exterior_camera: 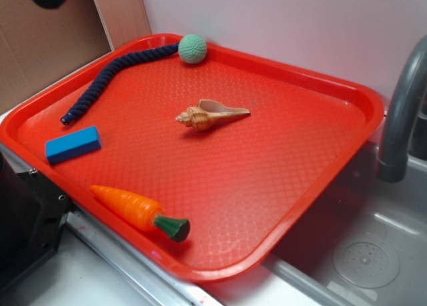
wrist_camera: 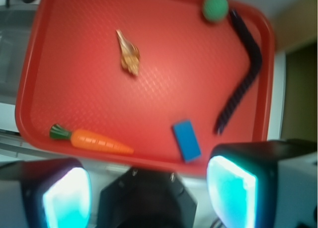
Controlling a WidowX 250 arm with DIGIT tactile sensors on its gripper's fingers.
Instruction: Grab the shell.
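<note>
1. Shell (exterior_camera: 212, 115): tan spiral conch, lying on its side mid-tray, well apart from everything else.
2. Red tray (exterior_camera: 347, 93): bridges the counter edge and sink.
3. Gripper (wrist_camera: 149, 188): high above the tray's near edge, fingers (wrist_camera: 231, 188) spread wide, holding nothing.
4. Risk: the tapered, knobbly shell may roll or squirt free if pinched near its tail.
5. Risk: the wrist view is blurred, so aim could drift.

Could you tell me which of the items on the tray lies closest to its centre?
The shell, a tan spiral conch, lies alone near the middle of the red tray. The carrot, blue block, rope and green ball all lie near its rim.
</note>
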